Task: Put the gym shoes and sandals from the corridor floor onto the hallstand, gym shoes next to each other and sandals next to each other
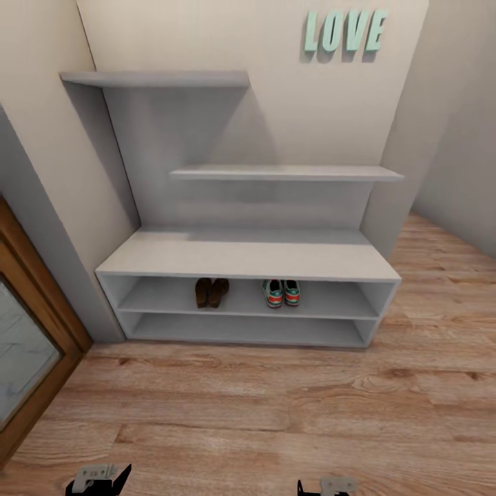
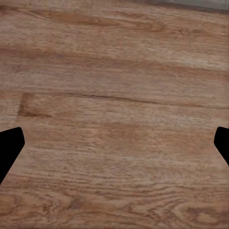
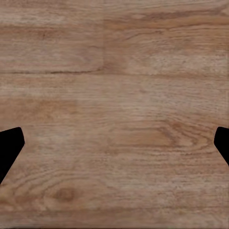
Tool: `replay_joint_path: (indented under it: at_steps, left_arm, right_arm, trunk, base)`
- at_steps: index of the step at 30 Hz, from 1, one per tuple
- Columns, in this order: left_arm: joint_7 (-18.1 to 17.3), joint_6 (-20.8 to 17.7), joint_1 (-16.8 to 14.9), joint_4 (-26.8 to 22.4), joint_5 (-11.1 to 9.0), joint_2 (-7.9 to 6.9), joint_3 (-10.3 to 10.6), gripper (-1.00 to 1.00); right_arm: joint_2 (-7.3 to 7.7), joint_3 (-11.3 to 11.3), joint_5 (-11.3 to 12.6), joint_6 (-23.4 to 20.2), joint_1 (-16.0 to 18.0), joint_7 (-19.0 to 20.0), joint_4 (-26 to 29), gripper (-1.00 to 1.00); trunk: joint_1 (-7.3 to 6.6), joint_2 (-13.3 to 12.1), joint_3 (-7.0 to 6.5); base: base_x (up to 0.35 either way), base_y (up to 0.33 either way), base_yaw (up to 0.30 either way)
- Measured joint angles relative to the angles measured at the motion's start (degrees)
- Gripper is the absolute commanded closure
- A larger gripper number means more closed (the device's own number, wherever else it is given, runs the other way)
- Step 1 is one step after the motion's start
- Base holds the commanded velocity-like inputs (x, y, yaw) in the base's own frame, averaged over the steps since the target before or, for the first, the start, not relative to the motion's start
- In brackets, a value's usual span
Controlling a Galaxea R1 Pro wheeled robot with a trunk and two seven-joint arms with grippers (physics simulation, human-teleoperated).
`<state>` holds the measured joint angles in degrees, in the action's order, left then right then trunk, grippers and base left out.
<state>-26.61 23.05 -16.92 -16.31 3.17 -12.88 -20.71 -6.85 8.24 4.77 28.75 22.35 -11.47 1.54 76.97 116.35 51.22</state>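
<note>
Left gripper (image 2: pixel 114 143): two black fingertips (image 2: pixel 9 150) set wide apart, nothing between them, poised over the light brown wood-plank corridor floor (image 2: pixel 114 95). In the head view it shows at the lower edge (image 1: pixel 100 479).

Right gripper (image 3: pixel 114 143): black fingertips (image 3: pixel 9 150) likewise spread wide and holding nothing, above the same planks; seen at the head view's lower edge (image 1: pixel 327 486).

Wide pale grey-white hallstand (image 1: pixel 248 256): low bench with two open shoe shelves beneath and two staggered wall shelves above, standing against the wall, well apart from both grippers.

Pair of flat brown leather sandals (image 1: pixel 211 292): side by side on the upper shoe shelf, left of centre.

Pair of white sneakers with green and red-orange accents (image 1: pixel 281 293): side by side on the same shelf, to the right of the sandals with a gap between pairs.

Mint-green letters spelling LOVE (image 1: pixel 344 32): on the wall above the unit.

Brown wooden door frame (image 1: pixel 34 331): at the left.
</note>
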Motion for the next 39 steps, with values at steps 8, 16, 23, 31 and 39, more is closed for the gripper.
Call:
replay_joint_path:
  at_steps: [8, 16, 23, 31, 39]
  left_arm:
    - [0.0, 0.0, 0.0, -0.01, 0.0, 0.16, 0.0, -1.0]
    - [0.0, 0.0, 0.0, 0.0, 0.0, 0.2, 0.0, -1.0]
    - [0.01, 0.0, 0.0, -0.03, -0.06, 0.2, 0.0, -1.0]
    - [0.01, 0.0, 0.0, -0.07, -0.08, 0.2, 0.0, -1.0]
    - [0.01, 0.0, 0.0, -0.08, -0.07, 0.21, 0.01, -1.0]
  right_arm:
    - [0.21, -0.08, -0.16, -0.04, -0.09, -0.1, -0.05, -1.0]
    - [2.41, -0.05, -0.21, -0.02, -0.36, -0.13, -0.02, -1.0]
    - [2.95, -0.02, -0.23, 0.0, -0.42, -0.16, -0.01, -1.0]
    - [3.01, -0.02, -0.23, 0.0, -0.5, -0.12, 0.0, -1.0]
    - [3.07, -0.03, -0.23, 0.0, -0.5, -0.11, 0.0, -1.0]
  trunk:
    - [-1.76, -3.21, -1.44]
    - [-3.51, -6.42, -2.87]
    - [-5.05, -9.23, -4.13]
    - [-6.81, -12.43, -5.57]
    - [-7.92, -14.45, -6.47]
  base:
    - [0.0, 0.0, 0.0]
    - [0.0, 0.0, 0.0]
    - [0.0, 0.0, 0.0]
    - [0.0, 0.0, 0.0]
    - [0.0, 0.0, 0.0]
